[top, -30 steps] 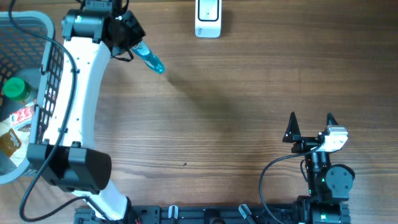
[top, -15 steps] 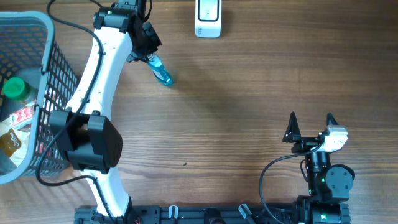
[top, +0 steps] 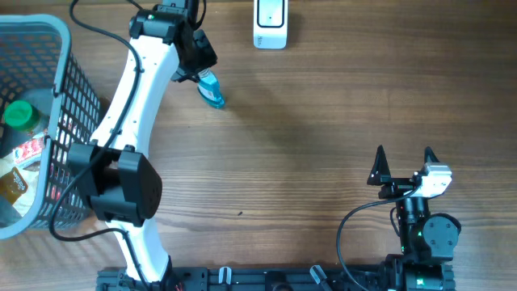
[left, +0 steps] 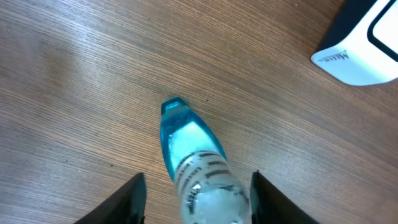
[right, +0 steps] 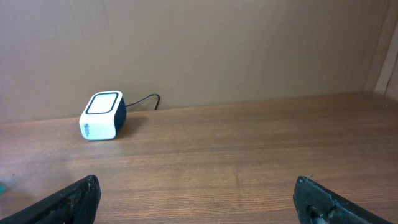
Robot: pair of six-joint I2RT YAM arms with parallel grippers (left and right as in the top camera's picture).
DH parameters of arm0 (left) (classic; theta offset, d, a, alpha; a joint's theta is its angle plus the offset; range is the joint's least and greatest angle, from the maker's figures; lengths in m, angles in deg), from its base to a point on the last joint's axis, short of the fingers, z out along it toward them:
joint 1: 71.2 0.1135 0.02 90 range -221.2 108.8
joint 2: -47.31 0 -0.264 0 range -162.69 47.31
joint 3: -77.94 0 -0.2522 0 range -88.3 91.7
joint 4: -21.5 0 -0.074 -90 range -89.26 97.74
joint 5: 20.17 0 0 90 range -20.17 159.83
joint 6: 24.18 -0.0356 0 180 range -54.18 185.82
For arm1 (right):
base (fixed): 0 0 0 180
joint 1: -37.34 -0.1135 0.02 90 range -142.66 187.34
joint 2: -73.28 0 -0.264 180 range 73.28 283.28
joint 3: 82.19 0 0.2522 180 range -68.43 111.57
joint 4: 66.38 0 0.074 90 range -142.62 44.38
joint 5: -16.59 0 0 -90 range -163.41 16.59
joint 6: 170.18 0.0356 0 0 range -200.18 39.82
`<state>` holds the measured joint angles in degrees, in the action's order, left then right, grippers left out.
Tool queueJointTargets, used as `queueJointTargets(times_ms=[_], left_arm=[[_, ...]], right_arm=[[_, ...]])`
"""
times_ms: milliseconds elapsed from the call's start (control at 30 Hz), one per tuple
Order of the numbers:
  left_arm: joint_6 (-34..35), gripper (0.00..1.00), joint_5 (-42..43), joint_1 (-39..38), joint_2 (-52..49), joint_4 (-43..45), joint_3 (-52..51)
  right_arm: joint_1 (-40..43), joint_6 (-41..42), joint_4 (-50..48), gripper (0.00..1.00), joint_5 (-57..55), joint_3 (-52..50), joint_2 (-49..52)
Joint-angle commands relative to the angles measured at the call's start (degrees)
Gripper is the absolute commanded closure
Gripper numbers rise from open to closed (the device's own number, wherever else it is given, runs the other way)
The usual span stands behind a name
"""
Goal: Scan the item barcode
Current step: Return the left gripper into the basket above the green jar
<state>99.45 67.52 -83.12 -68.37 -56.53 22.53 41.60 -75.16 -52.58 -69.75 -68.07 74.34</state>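
Take the small translucent blue plastic bottle (left: 193, 155) – standing on the brown wooden surface (top: 323, 121) near the white box-shaped scanner (top: 270, 23), loose between the fingers of the part-open left hand (left: 196, 186) – around its middle, as likely light, slick and roll-prone; right hand (top: 404, 152) wide open, empty.

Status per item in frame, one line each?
left gripper: open, straddling the blue bottle, not clamping it.
blue bottle: standing on the table between those jaws.
right gripper: open, empty.
scanner: standing on the table, nothing over it.
basket: holding a green-capped bottle and other items.
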Motion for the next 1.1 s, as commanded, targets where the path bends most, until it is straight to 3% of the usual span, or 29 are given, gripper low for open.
queueJointTargets(times_ms=[0,167,233,300,367,500,600,700,800,900,1067], left_arm=[[0.2,0.45,-0.8,-0.1,0.0,0.2,0.5],[0.2,0.34,-1.5,-0.1,0.1,0.4,0.5],[-0.4,0.25,-1.5,-0.1,0.4,1.5,0.6],[-0.4,0.08,-1.3,0.1,2.1,1.6,2.5],[-3.1,0.00,0.6,0.2,4.5,0.0,7.2],[-6.4,0.00,-6.0,1.8,10.0,-8.4,23.4],[-6.2,0.00,-9.2,12.7,12.4,-17.1,34.6],[-6.1,0.00,-4.9,28.3,12.4,-23.7,35.3],[-0.8,0.00,-3.5,40.3,9.8,-28.8,35.2],[-0.1,0.00,-3.6,45.9,7.3,-27.3,34.8],[-0.1,0.00,-11.7,46.7,3.4,-22.6,30.0]], right_arm=[[-0.2,-0.5,-0.1,0.00,0.5,-0.1,-0.1],[-0.2,-0.5,-0.1,0.00,0.5,-0.1,-0.1],[-0.2,-0.5,-0.1,0.00,0.5,-0.1,-0.1],[-0.2,-0.5,-0.1,0.00,0.5,-0.1,-0.1],[-0.2,-0.5,-0.1,0.00,0.5,-0.1,-0.1],[-0.2,-0.5,-0.1,0.00,0.5,-0.1,-0.1],[-0.2,-0.5,-0.1,0.00,0.5,-0.1,-0.1],[-0.2,-0.5,-0.1,0.00,0.5,-0.1,-0.1],[-0.2,-0.5,-0.1,0.00,0.5,-0.1,-0.1],[-0.2,-0.5,-0.1,0.00,0.5,-0.1,-0.1],[-0.2,-0.5,-0.1,0.00,0.5,-0.1,-0.1]])
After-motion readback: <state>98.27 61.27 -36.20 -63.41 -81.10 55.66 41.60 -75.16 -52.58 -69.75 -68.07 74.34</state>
